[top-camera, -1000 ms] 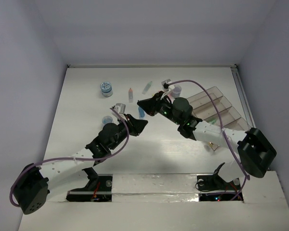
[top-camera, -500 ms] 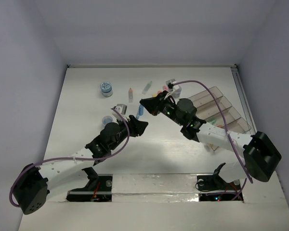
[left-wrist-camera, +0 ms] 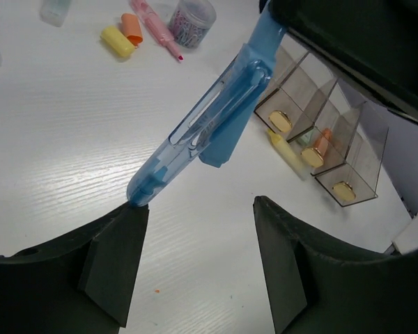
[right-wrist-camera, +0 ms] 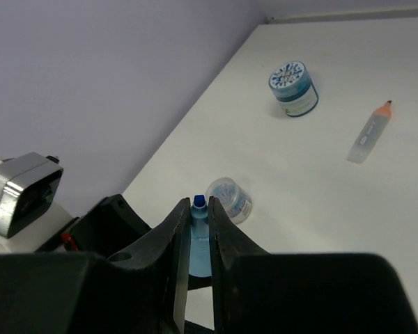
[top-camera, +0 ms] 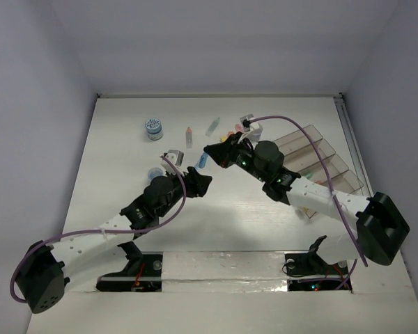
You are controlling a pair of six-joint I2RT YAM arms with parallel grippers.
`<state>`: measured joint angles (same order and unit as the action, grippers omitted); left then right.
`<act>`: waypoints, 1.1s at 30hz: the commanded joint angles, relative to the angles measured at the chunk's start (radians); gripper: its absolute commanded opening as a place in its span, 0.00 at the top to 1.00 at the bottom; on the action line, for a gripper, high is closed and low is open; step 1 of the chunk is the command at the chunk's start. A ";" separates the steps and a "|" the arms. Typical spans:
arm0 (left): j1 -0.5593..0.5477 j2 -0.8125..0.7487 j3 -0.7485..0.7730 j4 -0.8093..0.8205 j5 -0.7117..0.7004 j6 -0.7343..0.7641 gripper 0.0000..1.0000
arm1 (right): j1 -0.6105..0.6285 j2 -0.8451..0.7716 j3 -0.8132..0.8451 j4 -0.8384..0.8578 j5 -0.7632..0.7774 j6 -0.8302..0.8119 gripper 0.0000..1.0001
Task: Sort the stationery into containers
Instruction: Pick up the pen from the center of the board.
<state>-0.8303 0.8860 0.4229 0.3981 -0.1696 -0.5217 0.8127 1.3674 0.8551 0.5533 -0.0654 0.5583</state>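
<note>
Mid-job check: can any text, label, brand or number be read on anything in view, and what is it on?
None readable.
The blue-white tub has a printed pattern on its lid, too small to read as words.
The blue pen shows no lettering.

Tray [top-camera: 301, 139]: right, pieces [left-wrist-camera: 311, 154] in its compartments.
Far tub [top-camera: 153, 128]: far left.
Near tub [top-camera: 154, 173]: nearer, left of centre.
Marker [top-camera: 189, 137]: right of Far tub.
Pen [left-wrist-camera: 205, 129]: centre, between Near tub and Tray.

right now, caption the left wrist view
Open left gripper under a blue pen pinched by right gripper, organiser tray beyond.
</note>
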 commanded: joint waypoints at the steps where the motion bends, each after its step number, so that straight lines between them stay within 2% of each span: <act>1: -0.003 -0.039 0.016 0.071 0.008 0.032 0.41 | 0.003 -0.004 0.048 -0.119 0.036 -0.009 1.00; 4: -0.003 -0.050 -0.009 0.093 0.008 0.032 0.36 | 0.003 0.015 0.052 -0.171 0.016 -0.006 1.00; 14: -0.003 -0.033 -0.049 0.183 0.012 0.057 0.35 | -0.006 0.073 0.050 -0.243 -0.168 0.028 1.00; 21: -0.003 -0.061 -0.076 0.192 0.074 0.037 0.36 | -0.046 0.052 0.016 -0.214 -0.136 0.058 1.00; 25: -0.003 -0.091 -0.116 0.171 0.101 0.011 0.41 | -0.072 0.036 -0.004 -0.190 -0.154 0.078 1.00; 30: -0.003 -0.162 -0.168 0.122 0.041 -0.020 0.42 | -0.092 0.009 -0.001 -0.197 -0.166 0.065 1.00; 31: -0.003 -0.171 -0.171 0.119 0.035 -0.021 0.49 | -0.092 0.004 -0.001 -0.202 -0.166 0.063 1.00; 33: -0.003 -0.183 -0.179 0.133 0.056 -0.024 0.55 | -0.092 -0.002 0.002 -0.210 -0.168 0.060 1.00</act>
<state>-0.8299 0.7315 0.2520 0.4980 -0.1135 -0.5297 0.7254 1.4151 0.8520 0.3038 -0.2150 0.6220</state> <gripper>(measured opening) 0.469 0.184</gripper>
